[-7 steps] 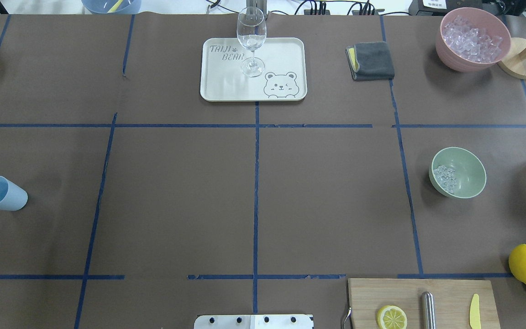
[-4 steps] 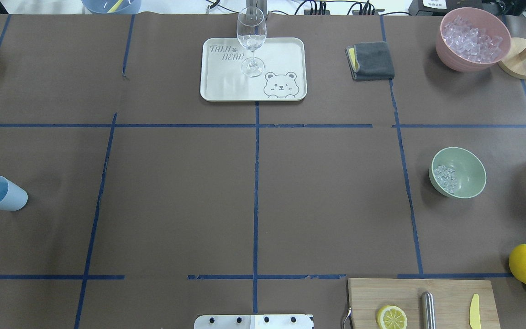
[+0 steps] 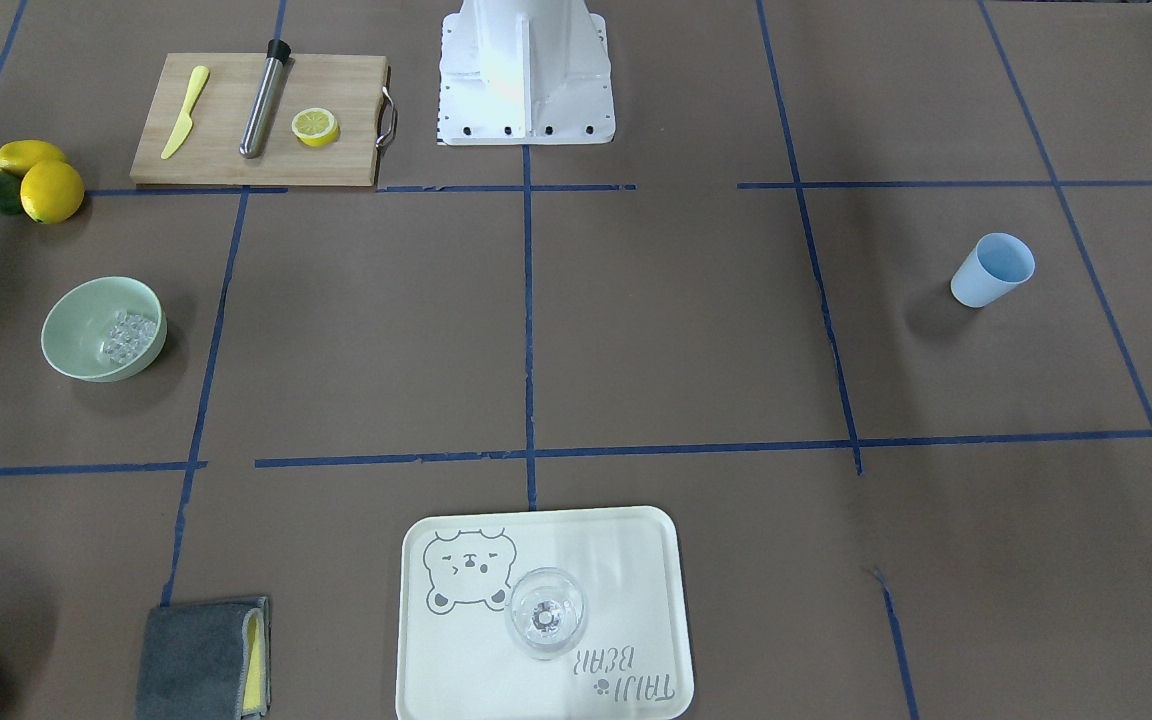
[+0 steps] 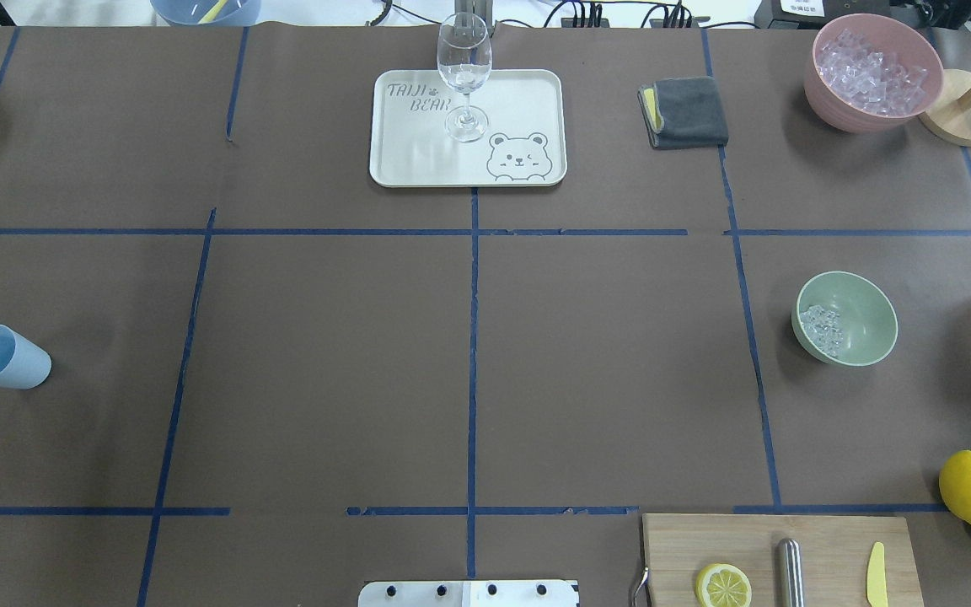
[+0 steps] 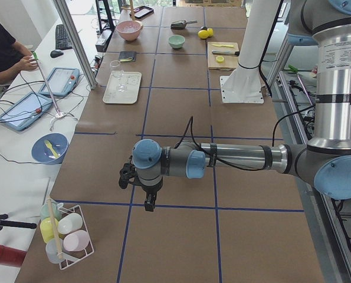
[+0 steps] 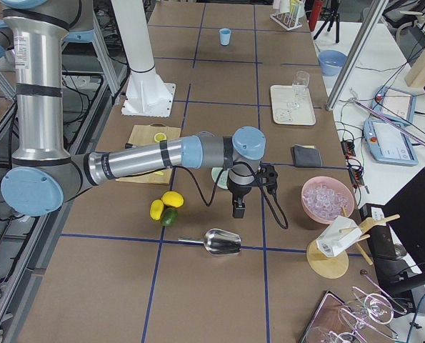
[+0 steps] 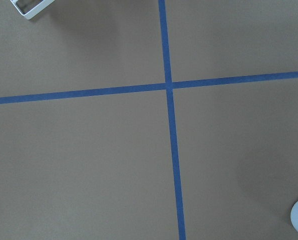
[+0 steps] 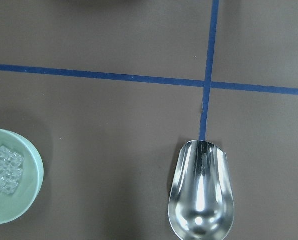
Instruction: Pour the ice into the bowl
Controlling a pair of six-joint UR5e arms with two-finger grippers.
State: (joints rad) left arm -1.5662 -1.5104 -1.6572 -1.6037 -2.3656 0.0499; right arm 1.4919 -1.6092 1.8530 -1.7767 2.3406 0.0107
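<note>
Overhead, the bowl (image 4: 866, 314) sits right of centre, the ice (image 4: 823, 329) lying against its left inner side. At top centre a tray (image 4: 418, 164) carries a stemmed glass (image 4: 464, 72). A folded cloth (image 4: 692, 114) lies to the tray's right, and a tub (image 4: 852, 125) fills the upper right corner. A cup (image 4: 1, 357) stands at the far left edge. A cutting board (image 4: 831, 539) bearing a lemon slice (image 4: 723, 585) occupies the lower right edge.
</note>
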